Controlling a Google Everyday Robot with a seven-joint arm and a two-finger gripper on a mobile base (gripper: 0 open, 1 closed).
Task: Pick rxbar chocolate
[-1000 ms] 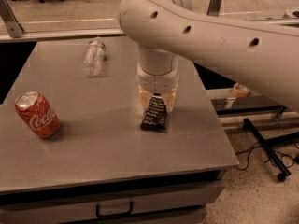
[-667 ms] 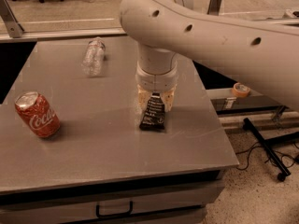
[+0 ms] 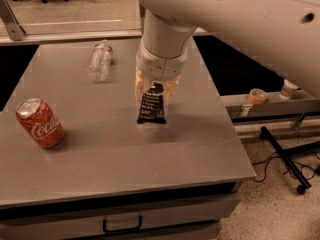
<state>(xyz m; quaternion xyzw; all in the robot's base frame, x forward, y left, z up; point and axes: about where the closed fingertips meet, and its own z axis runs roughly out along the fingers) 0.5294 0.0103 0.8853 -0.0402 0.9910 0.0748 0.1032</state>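
The rxbar chocolate is a flat black wrapper with white text. It hangs upright from its top end in my gripper, near the middle of the grey table. My gripper points straight down from the big white arm and is shut on the bar's top end. The bar's lower end is just off the table, with a faint shadow under it. The gripper's wrist hides the top edge of the bar.
A red Coca-Cola can stands at the table's left. A clear plastic bottle lies at the back left. The table's right edge is well to the right of the bar. Beyond it, a low ledge holds a tape roll, and black stand legs and cables lie on the floor.
The gripper has risen and shifted a little to the left with the bar in it. The bar's lower end has come off the table. The can and bottle have not moved.
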